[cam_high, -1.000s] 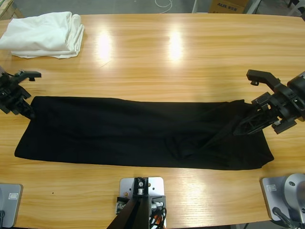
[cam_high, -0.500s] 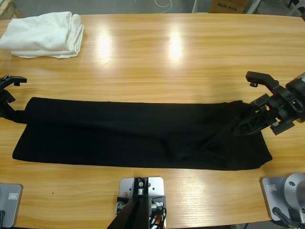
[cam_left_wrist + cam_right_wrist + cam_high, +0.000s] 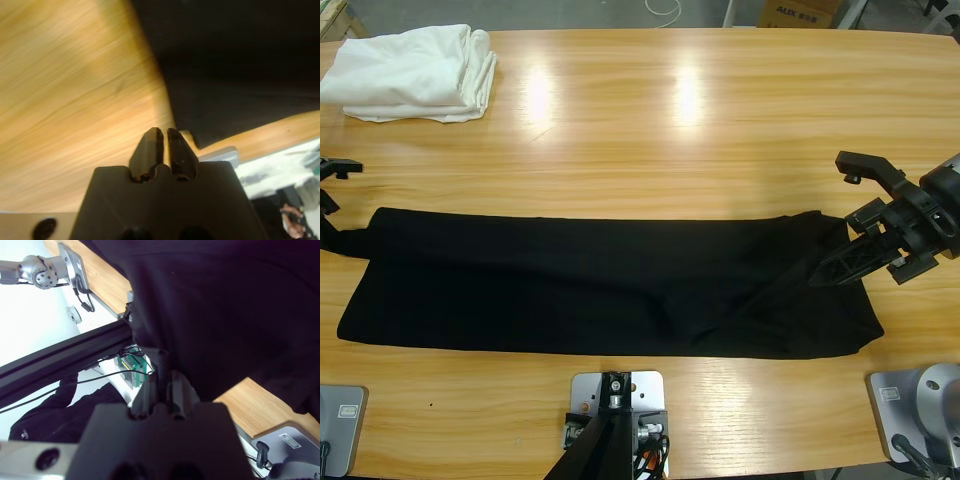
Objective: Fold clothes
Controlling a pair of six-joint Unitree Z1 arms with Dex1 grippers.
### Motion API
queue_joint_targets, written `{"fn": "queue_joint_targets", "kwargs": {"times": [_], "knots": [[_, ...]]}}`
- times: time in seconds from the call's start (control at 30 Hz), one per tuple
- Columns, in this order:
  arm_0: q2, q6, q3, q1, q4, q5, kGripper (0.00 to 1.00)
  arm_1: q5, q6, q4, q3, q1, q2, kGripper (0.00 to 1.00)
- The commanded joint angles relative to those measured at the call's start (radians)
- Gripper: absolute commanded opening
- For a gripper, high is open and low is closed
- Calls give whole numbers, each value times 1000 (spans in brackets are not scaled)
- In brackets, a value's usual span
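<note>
Shirt: we see the black polo shirt (image 3: 610,285) folded into a long band lying flat across the lower middle of the high view, running from the left edge area almost to the right edge.
Shirt edges: its lower hem sits near the table's front edge; its upper left corner is drawn out into a small point towards the left border, and its upper right corner is lifted and creased.
Open room: we have a broad bare stretch of wooden table (image 3: 720,130) above the shirt, across the whole upper middle and upper right of the high view.
Other things: a folded white cloth (image 3: 412,72) lies in the upper left corner, well apart from the shirt; nothing lies on the shirt itself.
Right gripper (image 3: 830,274): it comes in from the right edge at mid height, angled down and leftwards; we see its jaws pinched on the shirt's raised right corner, and the right wrist view shows black fabric (image 3: 215,310) bunched between them.
Left gripper (image 3: 161,150): in the left wrist view its jaws are pressed together with no cloth between them, just beside the shirt's edge (image 3: 235,75), over bare wood.
Left arm: only a little of it shows, at the left border of the high view.
</note>
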Motion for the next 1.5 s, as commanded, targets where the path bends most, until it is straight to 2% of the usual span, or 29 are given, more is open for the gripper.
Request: {"fn": "queue_joint_targets", "kwargs": {"times": [0.03,0.2,0.3,0.33,0.5,0.67,0.83,0.97,1.1,1.2,1.5], "knots": [[-118,-44,-28,69,25,10,890,-14,10,-10,27,12,15,0],[-91,-58,-39,43,26,-33,865,-13,10,-11,29,12,12,0],[-74,-78,-71,-24,24,-90,635,-12,10,-12,29,12,13,0],[-66,-81,-85,-62,21,-133,606,-12,10,-12,30,12,14,0],[2,-134,-86,-289,-33,-212,605,-12,10,-15,31,12,15,0],[68,-243,-68,-411,-117,-210,606,-12,10,-16,32,12,17,0],[133,-348,-31,-458,-243,-215,609,-11,10,-16,32,12,15,0],[162,-403,-20,-479,-253,-233,607,-11,10,-18,32,12,18,0],[134,-447,26,-479,-252,-232,605,-11,12,-22,33,12,19,0],[117,-457,54,-479,-253,-227,474,-11,12,-24,34,12,20,0],[29,-492,63,-479,-242,-177,471,-11,13,-26,35,12,21,0]]}}
